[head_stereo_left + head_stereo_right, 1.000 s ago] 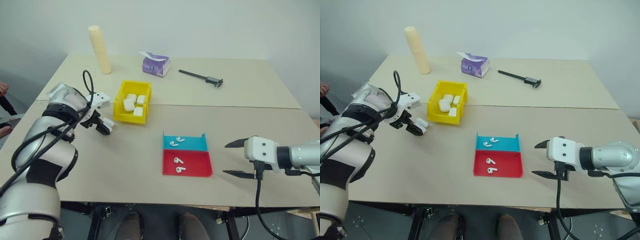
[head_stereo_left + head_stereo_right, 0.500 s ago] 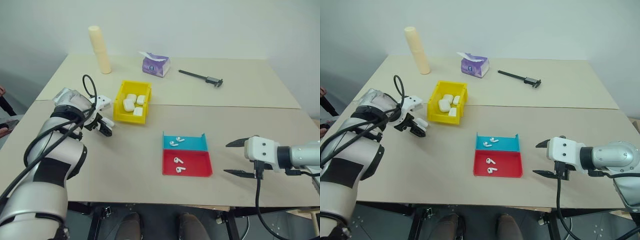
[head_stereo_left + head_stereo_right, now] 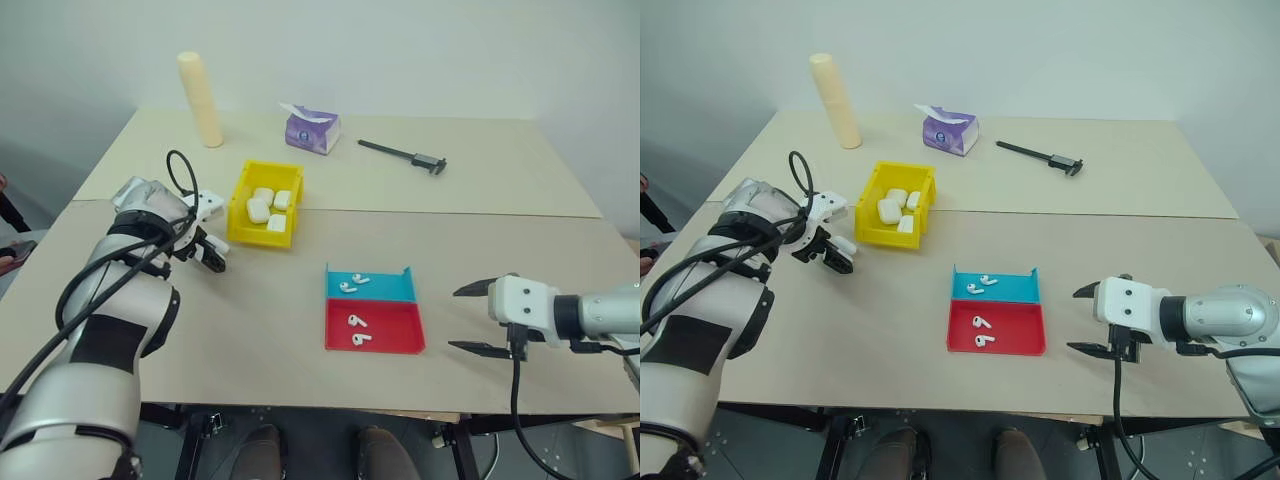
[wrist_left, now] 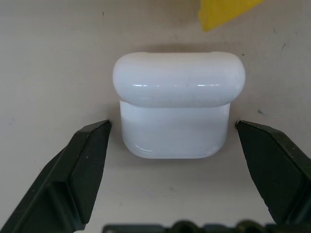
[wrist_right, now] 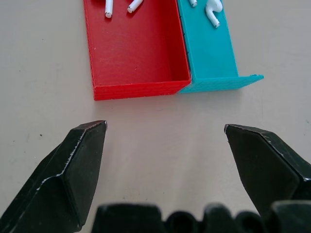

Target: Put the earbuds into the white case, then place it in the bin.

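Left wrist view: your left gripper (image 4: 172,138), jaws apart, straddles the white case (image 4: 178,103) beside the bin (image 3: 265,203); right gripper (image 3: 482,317) waits open.

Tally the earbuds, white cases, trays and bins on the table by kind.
Earbuds: 4, two in the teal tray, two in the red tray
White cases: 5, four in the bin, one beside it
Trays: 2
Bin: 1
Total: 12

Four earbuds (image 3: 352,282), two per tray, one teal tray (image 3: 385,290), one red tray (image 3: 390,331), one yellow bin (image 3: 242,200) holding four white cases (image 3: 258,210), one white case (image 4: 178,104) on table, one tissue pack (image 3: 312,130), one caliper (image 3: 404,155), one cylinder (image 3: 200,98).
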You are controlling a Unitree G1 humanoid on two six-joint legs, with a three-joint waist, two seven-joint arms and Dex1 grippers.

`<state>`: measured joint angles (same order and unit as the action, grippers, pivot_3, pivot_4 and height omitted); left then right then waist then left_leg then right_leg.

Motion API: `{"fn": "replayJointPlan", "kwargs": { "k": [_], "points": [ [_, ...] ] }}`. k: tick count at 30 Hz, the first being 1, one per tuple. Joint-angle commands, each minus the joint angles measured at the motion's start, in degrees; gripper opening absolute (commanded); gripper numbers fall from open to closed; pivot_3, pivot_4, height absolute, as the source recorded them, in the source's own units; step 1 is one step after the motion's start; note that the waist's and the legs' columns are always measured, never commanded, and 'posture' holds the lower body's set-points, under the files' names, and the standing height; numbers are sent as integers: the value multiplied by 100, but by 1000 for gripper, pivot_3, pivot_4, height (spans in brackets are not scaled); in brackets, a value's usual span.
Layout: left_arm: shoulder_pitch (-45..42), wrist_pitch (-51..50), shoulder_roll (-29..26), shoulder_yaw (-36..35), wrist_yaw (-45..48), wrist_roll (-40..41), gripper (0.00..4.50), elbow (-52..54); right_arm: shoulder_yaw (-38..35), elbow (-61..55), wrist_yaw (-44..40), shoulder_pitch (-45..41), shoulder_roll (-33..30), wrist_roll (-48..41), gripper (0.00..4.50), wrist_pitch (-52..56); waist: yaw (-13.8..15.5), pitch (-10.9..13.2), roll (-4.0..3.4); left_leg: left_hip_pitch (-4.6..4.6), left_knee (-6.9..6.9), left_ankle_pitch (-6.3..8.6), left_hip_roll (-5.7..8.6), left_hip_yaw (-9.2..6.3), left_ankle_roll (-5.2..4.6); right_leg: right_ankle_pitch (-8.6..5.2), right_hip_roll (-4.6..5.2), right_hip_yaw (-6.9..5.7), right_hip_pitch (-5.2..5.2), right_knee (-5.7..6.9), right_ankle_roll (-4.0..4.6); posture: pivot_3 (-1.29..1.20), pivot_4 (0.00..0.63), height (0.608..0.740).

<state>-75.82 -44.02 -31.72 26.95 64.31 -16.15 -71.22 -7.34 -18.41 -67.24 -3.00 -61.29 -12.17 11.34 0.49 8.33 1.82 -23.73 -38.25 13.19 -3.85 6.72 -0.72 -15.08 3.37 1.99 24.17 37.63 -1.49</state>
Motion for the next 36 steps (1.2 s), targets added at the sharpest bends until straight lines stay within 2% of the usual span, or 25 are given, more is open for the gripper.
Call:
{"fn": "replayJointPlan", "kwargs": {
  "k": [1,2,5,6,10,14,16,20,23,24,26,28,30,33,36],
  "points": [
    [-148,-128,24,-23,69,-159,4080,-92,-75,-76,67,17,-6,26,4500,-107,0,0,0,0,0,0,0,0,0,0,0,0,0,0,0,0,150,740],
    [-121,-68,20,26,87,-217,3908,-68,-71,-73,67,14,-9,31,4500,-94,-1,0,0,0,0,0,0,0,0,0,0,0,0,0,0,0,150,740],
    [-109,-64,32,51,121,-285,2903,-64,-54,-63,66,2,-12,54,4500,-100,-7,-1,-1,2,0,0,0,0,0,0,0,0,-1,1,0,0,150,740],
    [-115,-87,36,26,103,-283,2745,-63,-52,-58,66,-6,-11,53,4500,-90,-12,-1,-1,2,0,0,0,0,0,0,0,0,-1,1,0,0,150,740],
    [-118,-26,-5,18,187,-349,2746,5,-59,-52,73,-6,-7,70,4500,-94,-21,-1,-1,3,0,0,0,0,0,0,0,1,-1,1,0,0,150,740],
    [-93,134,-250,61,475,-394,2746,604,-165,-101,53,0,-33,-3,4500,-46,-28,0,0,0,0,0,-1,0,0,0,0,0,1,1,0,0,150,740],
    [36,-3,-559,116,858,-407,2746,1442,-282,-161,0,-4,-80,-122,4500,40,-42,0,0,-4,1,0,-1,0,1,0,-1,0,5,-1,0,0,150,740],
    [911,-839,-1612,-57,1804,-51,2746,4504,-510,-295,-223,-9,-215,-400,4500,144,-114,-1,-1,-3,6,-5,-4,-1,9,0,-1,6,6,-1,0,0,150,740],
    [1940,-1342,-2083,-863,1748,475,2746,6786,-598,-424,-253,-105,-269,-530,4500,243,-132,-3,-5,4,4,-5,-6,-8,9,-1,0,11,2,1,-1,0,150,740],
    [2457,-1457,-2005,-1431,1558,746,2746,7611,-567,-518,-296,-202,-346,-572,4500,342,-136,-6,-10,10,4,-5,-9,-16,9,-1,0,16,0,3,-1,0,150,740],
    [3479,-1074,-1344,-2607,718,1045,2746,8815,-491,-695,-414,-412,-521,-716,4500,600,-119,-8,-13,23,3,-4,-9,-20,8,-2,3,27,-3,15,-2,0,150,740],
    [4045,-1161,-984,-2874,257,1119,2746,9456,-332,-853,-447,-704,-716,-817,4500,992,-92,-15,-25,28,-8,-3,-9,-26,5,-2,2,23,-14,23,-2,0,150,740],
    [4648,-977,-306,-3272,-296,1411,2746,10016,-76,-1010,-392,-1096,-847,-865,4500,1389,-89,-17,-25,44,-9,0,-8,-25,0,-2,1,31,-25,29,-2,0,150,740],
    [5562,11,539,-3643,-829,1903,2746,10557,429,-1247,-349,-1798,-944,-901,4500,2020,-119,-23,-27,53,-5,2,-8,-27,-2,-2,-1,31,-31,30,0,0,150,740],
    [6288,1422,1156,-3717,-1154,2256,2746,10531,1123,-1476,-529,-2381,-1073,-550,4500,2197,-118,-25,-31,43,1,4,-10,-26,-6,-3,-1,36,-17,26,4,0,150,740]
  ]
}}
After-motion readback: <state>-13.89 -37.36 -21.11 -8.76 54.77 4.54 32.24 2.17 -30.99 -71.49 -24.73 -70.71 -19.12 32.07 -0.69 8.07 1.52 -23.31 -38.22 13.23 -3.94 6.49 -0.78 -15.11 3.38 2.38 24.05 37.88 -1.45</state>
